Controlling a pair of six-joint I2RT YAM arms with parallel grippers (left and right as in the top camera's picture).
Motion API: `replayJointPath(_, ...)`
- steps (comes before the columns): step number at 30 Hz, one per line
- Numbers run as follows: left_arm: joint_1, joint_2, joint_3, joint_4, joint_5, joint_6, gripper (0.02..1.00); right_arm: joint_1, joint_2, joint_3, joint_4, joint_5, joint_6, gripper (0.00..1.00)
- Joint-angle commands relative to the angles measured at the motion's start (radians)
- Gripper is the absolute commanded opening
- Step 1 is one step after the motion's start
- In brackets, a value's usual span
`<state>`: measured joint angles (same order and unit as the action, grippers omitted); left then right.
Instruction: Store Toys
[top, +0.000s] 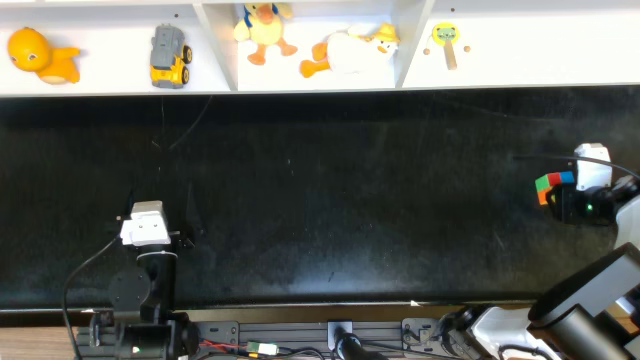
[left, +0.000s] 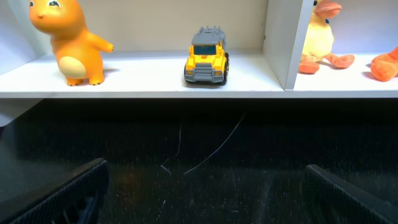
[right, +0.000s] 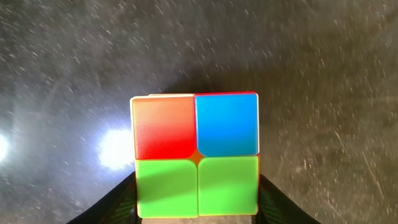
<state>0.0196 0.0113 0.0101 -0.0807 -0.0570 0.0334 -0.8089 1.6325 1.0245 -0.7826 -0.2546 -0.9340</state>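
Already on the shelf (top: 320, 91): truck (top: 170, 55), duck (top: 262, 30), others; left to store: cube (right: 196, 155), pinched in right gripper (right: 196, 208) at table's (top: 350, 200) right edge; left gripper (left: 205, 199) spread wide, empty.

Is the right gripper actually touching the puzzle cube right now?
Touching. In the right wrist view the puzzle cube sits between the fingers of the right gripper, flush on both sides.

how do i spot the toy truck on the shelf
Find the white shelf along the far edge of the black table. In its left compartment, beside the orange toy figure, stands the toy truck. It alone has wheels: yellow body, grey top.
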Motion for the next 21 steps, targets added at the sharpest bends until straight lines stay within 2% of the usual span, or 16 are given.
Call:
replayJointPath(1, -0.002, -0.008, -0.002, -0.001, 0.003, 0.015, 0.998, 0.053, -0.040, 0.081, 0.005, -0.018, 0.042, 0.400)
replayJointPath(5, -0.002, -0.008, -0.002, -0.001, 0.003, 0.015, 0.998, 0.086, -0.055, 0.135, 0.004, -0.018, 0.067, 0.312)
replayJointPath(21, -0.002, -0.008, -0.002, -0.001, 0.003, 0.015, 0.998, 0.200, -0.026, 0.405, -0.017, -0.017, 0.162, 0.332)
